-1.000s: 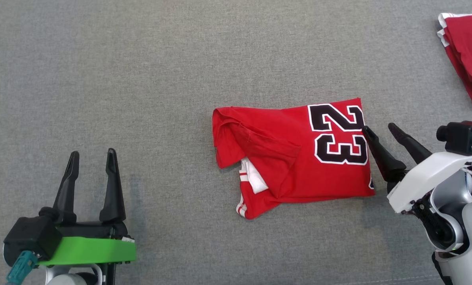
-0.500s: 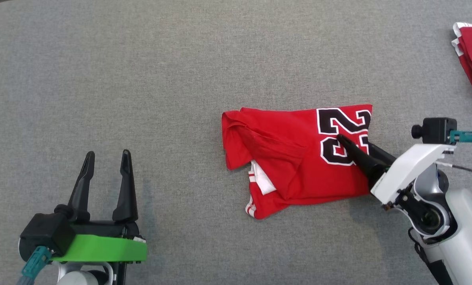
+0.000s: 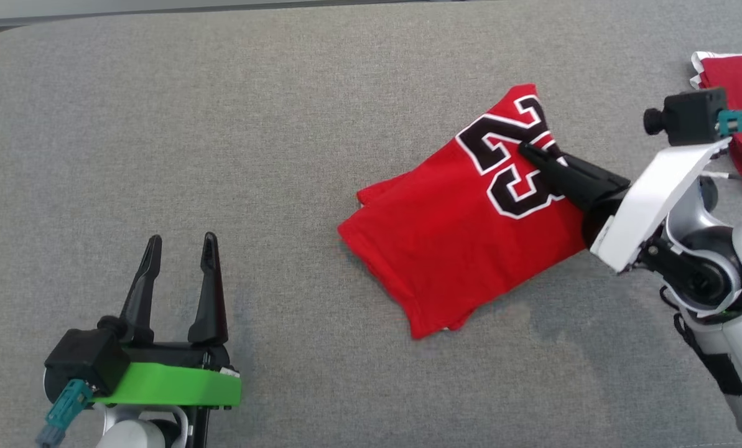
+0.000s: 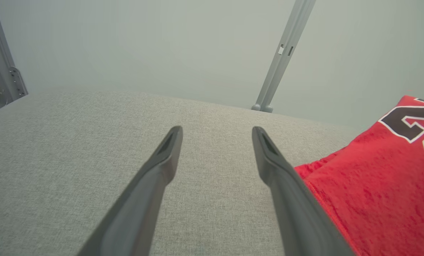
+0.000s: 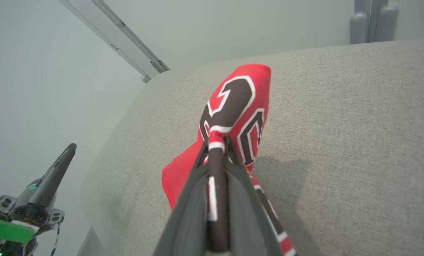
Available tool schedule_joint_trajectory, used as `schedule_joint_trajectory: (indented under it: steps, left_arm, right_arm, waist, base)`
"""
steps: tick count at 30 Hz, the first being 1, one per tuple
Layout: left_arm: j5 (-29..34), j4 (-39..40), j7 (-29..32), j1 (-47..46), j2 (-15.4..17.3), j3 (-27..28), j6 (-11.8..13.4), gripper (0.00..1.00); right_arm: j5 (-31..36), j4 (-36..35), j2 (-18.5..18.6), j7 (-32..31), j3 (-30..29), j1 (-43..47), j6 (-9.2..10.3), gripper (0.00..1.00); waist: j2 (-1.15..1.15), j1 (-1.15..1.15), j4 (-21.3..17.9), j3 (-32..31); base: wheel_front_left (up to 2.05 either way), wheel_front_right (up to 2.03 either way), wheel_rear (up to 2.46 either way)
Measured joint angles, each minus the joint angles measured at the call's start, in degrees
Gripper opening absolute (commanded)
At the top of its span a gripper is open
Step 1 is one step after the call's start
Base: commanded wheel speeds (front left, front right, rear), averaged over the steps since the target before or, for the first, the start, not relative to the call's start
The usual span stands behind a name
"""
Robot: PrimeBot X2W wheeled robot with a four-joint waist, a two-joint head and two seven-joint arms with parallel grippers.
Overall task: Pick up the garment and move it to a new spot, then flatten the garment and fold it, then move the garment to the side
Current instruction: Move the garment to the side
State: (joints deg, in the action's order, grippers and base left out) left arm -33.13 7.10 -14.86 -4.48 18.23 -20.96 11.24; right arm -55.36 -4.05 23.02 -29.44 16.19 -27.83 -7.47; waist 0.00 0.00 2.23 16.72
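The folded red fabric garment (image 3: 464,249) with the black-and-white numeral "23" sits right of centre on the grey woven-fabric tabletop (image 3: 221,124). It is set diagonally, with the numbered end toward the far right and the plain end toward the near middle. The right gripper (image 3: 525,149) is closed on the numbered end. The right wrist view shows cloth pinched between both dark fingers (image 5: 194,206), with that end raised above the tabletop and a shadow beneath it. The left gripper (image 3: 182,239) stands at the near left, jaws spread wide and empty, well apart from the garment. A second folded red garment with white trim (image 3: 741,81) rests at the far right corner.
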Motion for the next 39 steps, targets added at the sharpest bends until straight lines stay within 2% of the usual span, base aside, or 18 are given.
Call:
schedule_joint_trajectory:
  steps: [6, 12, 20, 26, 33, 39]
  left_arm:
    - [0.49, 0.47, 1.12, -2.13, 0.52, -0.64, -0.36, 1.00]
    - [0.91, 1.36, 1.96, -3.88, 0.98, -0.79, -0.49, 1.00]
    - [0.96, 1.56, 2.15, -4.36, 1.00, -0.89, -0.37, 1.00]
    - [1.54, 2.90, 2.68, -4.35, 2.26, -0.66, 0.36, 1.00]
    - [2.49, 5.36, 3.99, -5.08, 3.69, -0.56, 0.85, 1.00]
    - [3.69, 5.79, 5.60, -7.60, 4.26, -1.79, 0.32, 1.00]
  right_arm:
    - [2.59, 7.92, 1.88, -2.10, -3.57, -4.72, 0.00, 0.00]
    - [7.46, 16.52, 5.82, -3.22, -8.89, -13.47, -0.01, 0.00]
    - [10.51, 22.60, 9.98, -4.79, -14.68, -19.58, -0.01, 0.00]
    - [11.66, 25.40, 10.79, -3.35, -17.20, -20.00, -0.01, 0.00]
    - [13.17, 26.18, 10.54, -0.82, -17.29, -20.56, -0.01, 0.00]
    - [15.75, 27.51, 10.27, 3.49, -17.73, -22.52, -0.01, 0.00]
  waist:
    - [0.00, 0.00, 0.54, 1.73]
    - [0.00, 0.00, 1.61, 4.71]
    - [0.00, 0.01, 2.29, 7.10]
    - [0.00, 0.00, 0.14, 6.98]
    - [0.00, 0.00, -4.31, 7.97]
    - [0.00, 0.00, -7.85, 10.70]
  base:
    - [0.00, 0.00, 0.00]
    - [0.00, 0.00, 0.00]
    - [0.00, 0.00, 0.00]
    - [0.00, 0.00, 0.00]
    - [0.00, 0.00, 0.00]
    - [0.00, 0.00, 0.00]
